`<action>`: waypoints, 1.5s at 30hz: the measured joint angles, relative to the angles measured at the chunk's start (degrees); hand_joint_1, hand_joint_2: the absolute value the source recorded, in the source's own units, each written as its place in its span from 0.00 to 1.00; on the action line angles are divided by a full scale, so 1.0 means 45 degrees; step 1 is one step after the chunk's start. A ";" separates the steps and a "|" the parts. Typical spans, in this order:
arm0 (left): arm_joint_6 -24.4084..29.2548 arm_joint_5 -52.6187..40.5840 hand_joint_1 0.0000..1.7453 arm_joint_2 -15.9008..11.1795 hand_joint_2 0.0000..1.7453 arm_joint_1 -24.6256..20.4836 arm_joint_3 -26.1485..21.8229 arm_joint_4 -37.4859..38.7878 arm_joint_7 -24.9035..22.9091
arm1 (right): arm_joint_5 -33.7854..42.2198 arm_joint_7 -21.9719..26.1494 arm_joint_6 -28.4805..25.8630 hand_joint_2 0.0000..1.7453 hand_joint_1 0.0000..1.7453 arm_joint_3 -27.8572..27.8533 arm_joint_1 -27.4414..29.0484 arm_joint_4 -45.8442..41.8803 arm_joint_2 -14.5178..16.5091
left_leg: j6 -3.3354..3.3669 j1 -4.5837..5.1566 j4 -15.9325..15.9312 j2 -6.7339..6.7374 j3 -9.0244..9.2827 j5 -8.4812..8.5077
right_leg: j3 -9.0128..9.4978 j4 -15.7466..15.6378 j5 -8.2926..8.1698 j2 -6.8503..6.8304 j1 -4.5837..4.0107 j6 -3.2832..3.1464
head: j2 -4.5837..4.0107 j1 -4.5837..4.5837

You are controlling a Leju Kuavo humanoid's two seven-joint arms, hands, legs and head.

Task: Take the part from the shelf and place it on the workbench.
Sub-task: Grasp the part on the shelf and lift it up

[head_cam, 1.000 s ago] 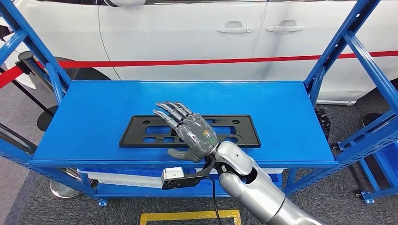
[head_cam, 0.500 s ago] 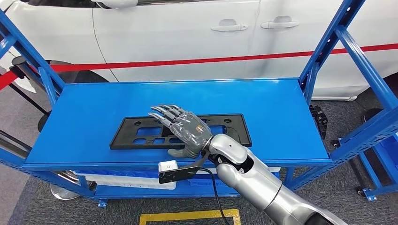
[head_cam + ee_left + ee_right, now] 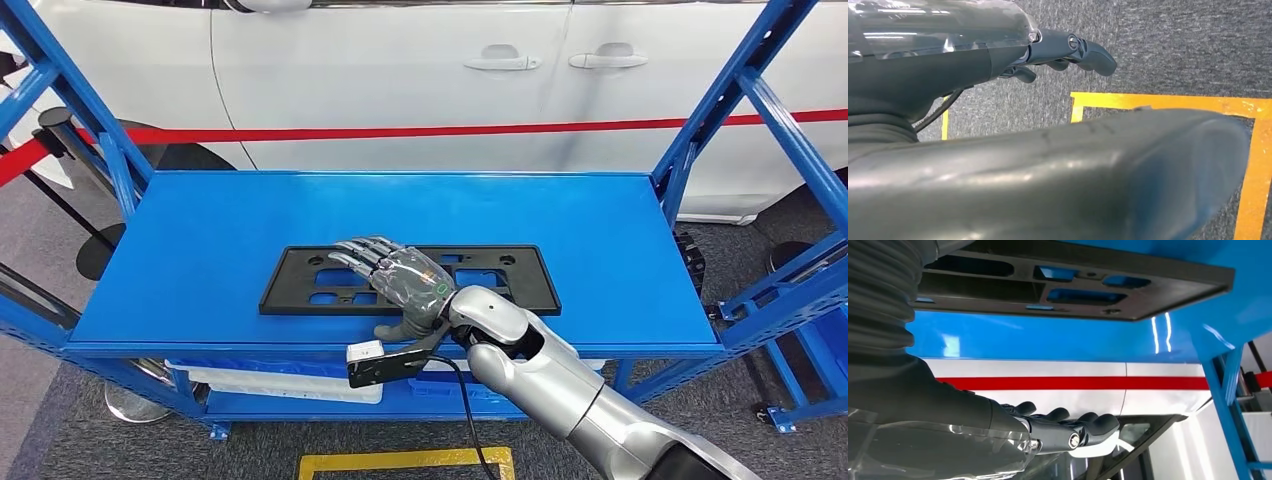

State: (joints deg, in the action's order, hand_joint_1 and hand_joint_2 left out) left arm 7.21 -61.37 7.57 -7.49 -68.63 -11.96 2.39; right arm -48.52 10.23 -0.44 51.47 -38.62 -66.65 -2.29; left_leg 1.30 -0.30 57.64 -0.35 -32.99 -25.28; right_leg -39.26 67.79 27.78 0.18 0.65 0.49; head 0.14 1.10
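While my right hand hovers open above it, the black plate lies flat mid-frame on the blue shelf; rigid, light, I judge. Pinch its near edge.

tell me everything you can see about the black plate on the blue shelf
The black plate is a flat, rectangular frame of what looks like matte plastic, with several rectangular cutouts and small round holes showing blue through them. It lies flat on the blue shelf, long side parallel to the front edge, nearer the front. The right hand is spread over its middle, palm down; whether it touches cannot be told.
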 joint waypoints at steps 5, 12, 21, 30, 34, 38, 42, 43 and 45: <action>-0.0009 -0.0045 0.00 0.0013 0.00 -0.0038 0.0001 0.0000 -0.0011 | 0.0287 0.0021 0.0406 1.00 0.00 0.0230 -0.0154 0.0199 -0.0011 | -0.0242 0.0083 0.0051 -0.0008 -0.0016 -0.0086 | 0.0925 -0.2022 -0.0590 0.0003 -0.0093 -0.0197 | 0.0002 0.0018; -0.0029 -0.0086 0.00 -0.0022 0.00 -0.0073 0.0012 0.0000 0.0059 | 0.0817 0.0236 0.0703 1.00 0.00 0.0678 -0.0131 0.0954 0.0008 | -0.0712 -0.0060 0.3520 0.0006 -0.1610 -0.1741 | 0.1025 -0.2182 -0.0642 -0.0063 0.0009 -0.0445 | 0.0000 0.0032; -0.0040 -0.0114 0.00 -0.0082 0.00 -0.0185 0.0040 0.0000 0.0008 | 0.0733 0.0026 0.0512 1.00 0.00 0.1121 0.0036 0.2047 0.0339 | -0.0392 -0.0098 0.0112 -0.0020 -0.0125 -0.0040 | 0.0969 -0.2049 -0.0573 -0.0004 -0.0007 -0.0037 | 0.0002 0.0007; -0.0108 -0.0118 0.00 -0.0087 0.00 -0.0283 0.0053 0.0000 -0.0069 | 0.0149 -0.0321 -0.0090 1.00 0.00 0.1366 -0.0050 0.3725 0.0803 | -0.0069 -0.0070 0.0012 -0.0024 -0.0072 0.0051 | -0.0293 0.0631 0.0338 -0.0017 0.0017 0.0063 | 0.0002 -0.0001; -0.0141 -0.0138 0.00 -0.0059 0.00 -0.0291 0.0068 0.0000 -0.0069 | 0.0059 -0.0384 -0.0342 1.00 0.00 0.1370 -0.0205 0.4198 0.1006 | -0.0239 0.0000 0.0083 -0.0027 -0.0085 -0.0029 | 0.0939 -0.1957 -0.0553 -0.0021 -0.0088 -0.0159 | 0.0000 0.0013; -0.0183 -0.0220 0.00 -0.0068 0.00 -0.0277 0.0120 0.0000 -0.0126 | 0.0056 -0.0405 -0.0630 1.00 0.00 0.1344 -0.0233 0.4443 0.1105 | -0.0506 -0.0019 0.0383 -0.0016 -0.0197 -0.0304 | 0.1014 -0.2132 -0.0619 -0.0030 -0.0037 -0.0353 | 0.0001 0.0030; -0.0170 -0.0227 0.00 -0.0057 0.00 -0.0252 0.0172 0.0001 -0.0264 | 0.0174 -0.0403 -0.0714 1.00 0.00 0.1309 -0.0251 0.4556 0.1213 | -0.0717 -0.0097 0.3258 -0.0001 -0.1499 -0.1709 | 0.1038 -0.2163 -0.0635 -0.0045 -0.0001 -0.0465 | 0.0001 0.0064; -0.0164 -0.0223 0.00 -0.0052 0.00 -0.0236 0.0176 0.0001 -0.0282 | 0.0209 -0.0397 -0.0710 1.00 0.00 0.1283 -0.0251 0.4577 0.1236 | -0.0741 -0.0105 0.3665 0.0001 -0.1703 -0.1764 | 0.1035 -0.2148 -0.0627 -0.0041 -0.0003 -0.0470 | 0.0001 0.0064; -0.0154 -0.0216 0.00 -0.0052 0.00 -0.0213 0.0180 0.0001 -0.0281 | 0.0304 -0.0386 -0.0704 1.00 0.00 0.1161 -0.0264 0.4592 0.1299 | -0.0737 -0.0108 0.3079 0.0004 -0.1447 -0.1202 | 0.1038 -0.2101 -0.0603 -0.0020 0.0001 -0.0458 | 0.0001 0.0066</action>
State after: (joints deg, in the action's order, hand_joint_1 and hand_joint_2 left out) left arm 6.52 -62.35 7.33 -8.45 -67.82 -11.95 1.13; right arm -47.16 8.49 -3.61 56.70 -39.81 -45.98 3.56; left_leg -2.02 -0.79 71.49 -0.33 -39.50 -30.69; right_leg -34.59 58.34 25.06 0.09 0.66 -1.57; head 0.15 1.39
